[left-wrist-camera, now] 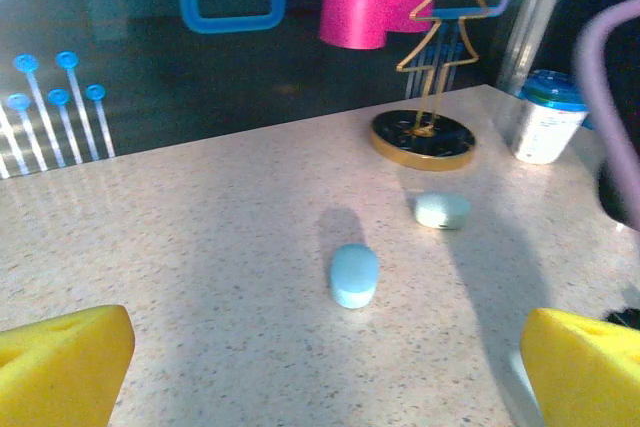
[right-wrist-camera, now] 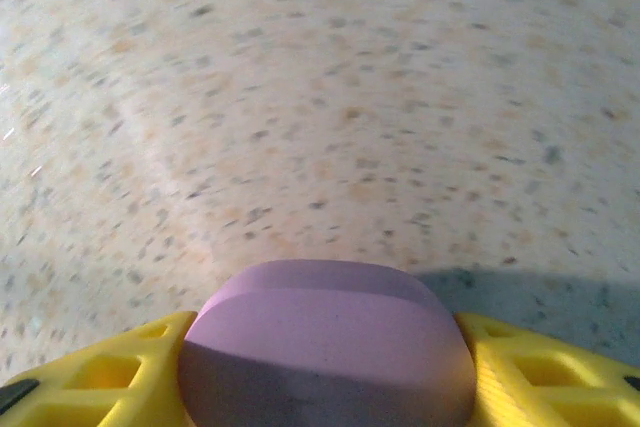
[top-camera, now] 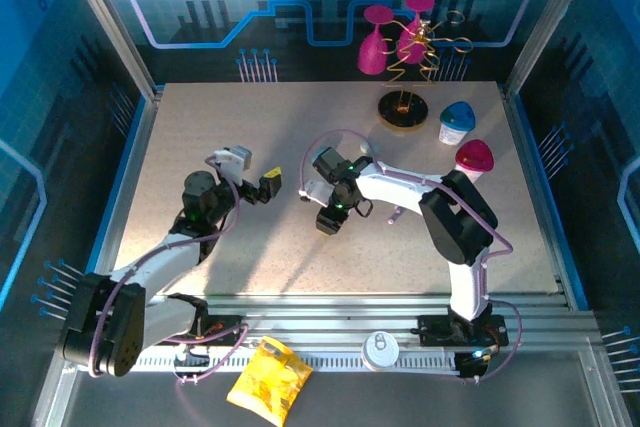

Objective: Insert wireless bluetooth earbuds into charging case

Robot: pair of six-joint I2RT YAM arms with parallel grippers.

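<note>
Within right tool (right-wrist-camera: 322, 392), purple case (right-wrist-camera: 322, 322) crosswise

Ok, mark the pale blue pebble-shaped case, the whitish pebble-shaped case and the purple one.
Pale blue pebble-shaped case (left-wrist-camera: 354, 275): left wrist view, its top face.
Whitish pebble-shaped case (left-wrist-camera: 442, 210): left wrist view, its top face.
Purple pebble-shaped case (right-wrist-camera: 325, 342): right wrist view, its front face.

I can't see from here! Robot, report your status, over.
Left pincer open, empty. Right pincer clamped on purple case. Blue case, pale case loose on table.
</note>
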